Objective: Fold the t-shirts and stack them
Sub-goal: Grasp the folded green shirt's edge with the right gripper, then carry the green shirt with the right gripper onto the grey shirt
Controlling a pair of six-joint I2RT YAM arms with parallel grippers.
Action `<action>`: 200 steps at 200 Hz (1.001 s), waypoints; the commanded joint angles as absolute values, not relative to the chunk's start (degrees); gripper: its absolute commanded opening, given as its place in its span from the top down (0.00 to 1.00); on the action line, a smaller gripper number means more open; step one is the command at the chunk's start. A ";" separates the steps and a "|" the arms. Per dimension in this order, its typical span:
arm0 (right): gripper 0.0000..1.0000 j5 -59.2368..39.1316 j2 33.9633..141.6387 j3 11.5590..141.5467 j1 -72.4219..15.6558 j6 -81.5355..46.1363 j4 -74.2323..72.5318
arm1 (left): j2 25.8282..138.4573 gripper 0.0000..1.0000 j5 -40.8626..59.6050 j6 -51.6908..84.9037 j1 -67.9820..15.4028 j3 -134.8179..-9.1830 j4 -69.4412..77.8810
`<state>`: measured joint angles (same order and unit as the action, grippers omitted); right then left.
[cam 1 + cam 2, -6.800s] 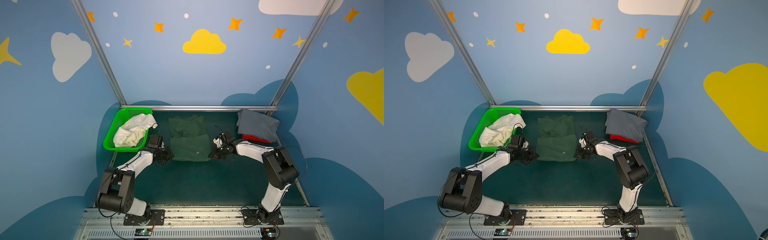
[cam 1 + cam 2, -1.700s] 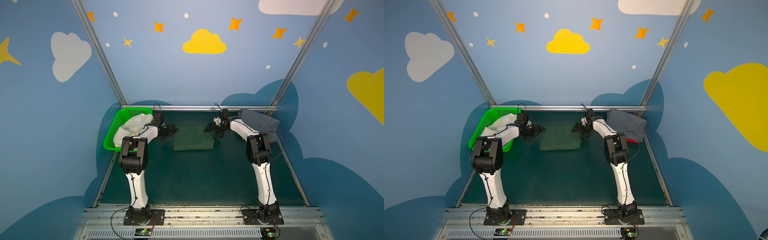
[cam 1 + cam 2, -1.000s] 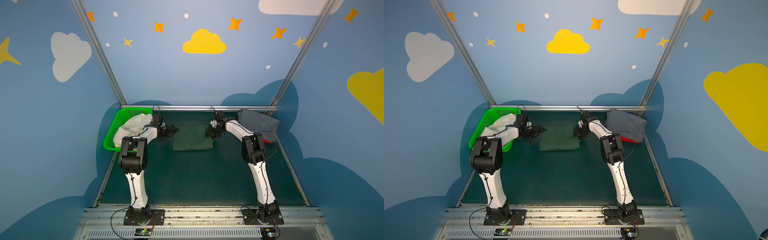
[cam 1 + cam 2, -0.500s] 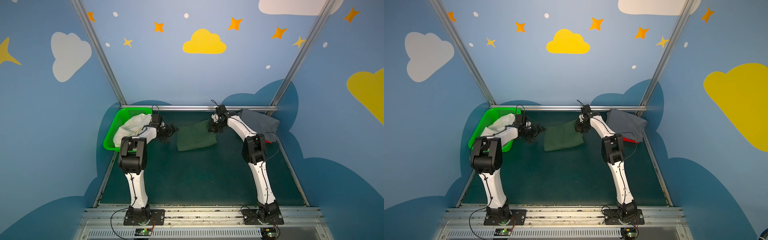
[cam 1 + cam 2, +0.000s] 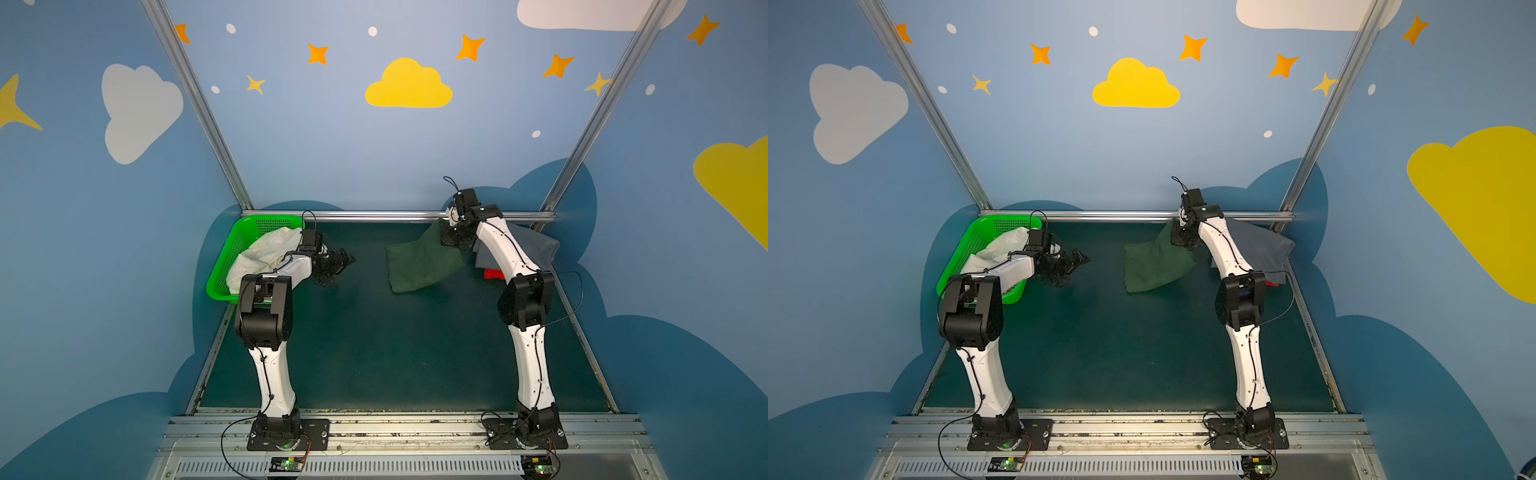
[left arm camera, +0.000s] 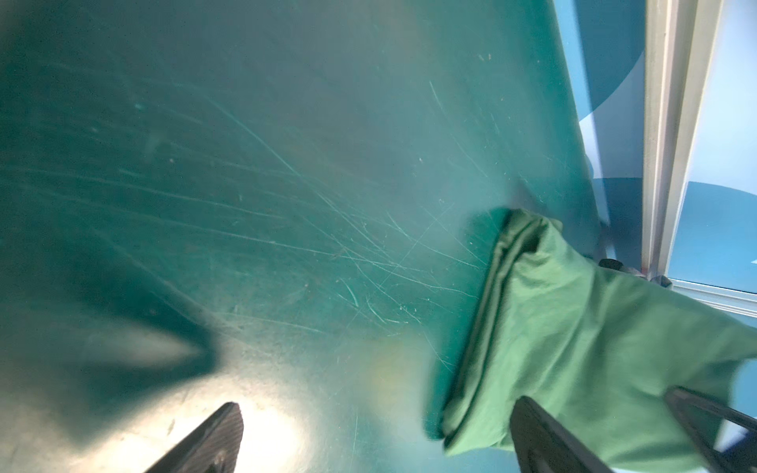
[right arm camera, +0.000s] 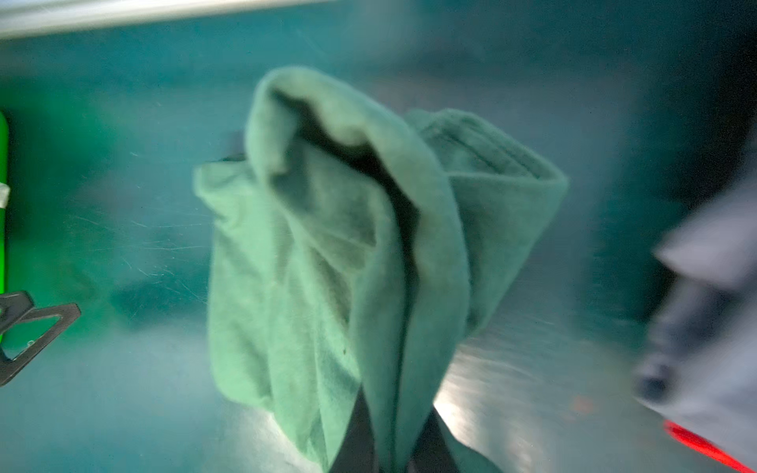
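**A:** Blue booth walls painted with clouds and stars, and a dark teal matted tabletop [image 5: 374, 353] between them. What differs from a second ago?

**B:** The biggest thing on it, the large dark green cloth t-shirt [image 5: 419, 266]. It lay as a flat folded rectangle toward the far side. Now one corner is hoisted and the bundle hangs slanted, pulled to the right. Its lower edge seems to trail on the tabletop.

**A:** Pulled toward the pile?

**B:** Yes. That is the folded grey cloth t-shirt [image 5: 536, 247] lying over the bright red cloth t-shirt [image 5: 492, 274], of which only a sliver shows. I judge the green one's folding done and its stacking under way.

**A:** What remains?

**B:** The crumpled cream-white cloth t-shirt [image 5: 270, 253] sits unfolded in the bright green perforated plastic basket [image 5: 226, 266].

**A:** Which arm carries the green shirt?

**B:** The right end effector [image 5: 453, 241], pinched tight on the shirt's raised far-right corner. In both top views the cloth drapes down and to the left of it. Its wrist view shows the folds gaping, so the fold may loosen. The grey shirt lies just beside it, on its right.

**A:** And the left arm?

**B:** The left end effector [image 5: 338, 270] stands wide and holds nothing. It hovers near the basket, well apart from the green shirt.
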<state>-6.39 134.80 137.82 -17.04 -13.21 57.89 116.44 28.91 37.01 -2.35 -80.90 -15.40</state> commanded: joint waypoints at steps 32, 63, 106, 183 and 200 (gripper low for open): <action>1.00 -7.33 129.55 139.70 -12.41 -9.63 57.26 | 115.40 0.00 29.49 37.30 -1.94 -80.65 -15.20; 1.00 -8.27 129.69 141.78 -9.92 -10.19 56.71 | 114.88 0.00 29.51 37.41 -1.78 -80.26 -14.63; 1.00 -14.10 129.39 142.03 -6.03 -13.15 53.73 | 114.55 0.00 29.71 37.54 -1.77 -80.16 -14.39; 1.00 -23.64 128.30 142.53 4.44 -17.13 49.35 | 113.86 0.00 29.13 37.43 -1.76 -80.35 -15.08; 1.00 -23.98 127.65 142.50 6.24 -17.46 49.19 | 113.80 0.00 29.01 37.39 -1.76 -80.35 -15.18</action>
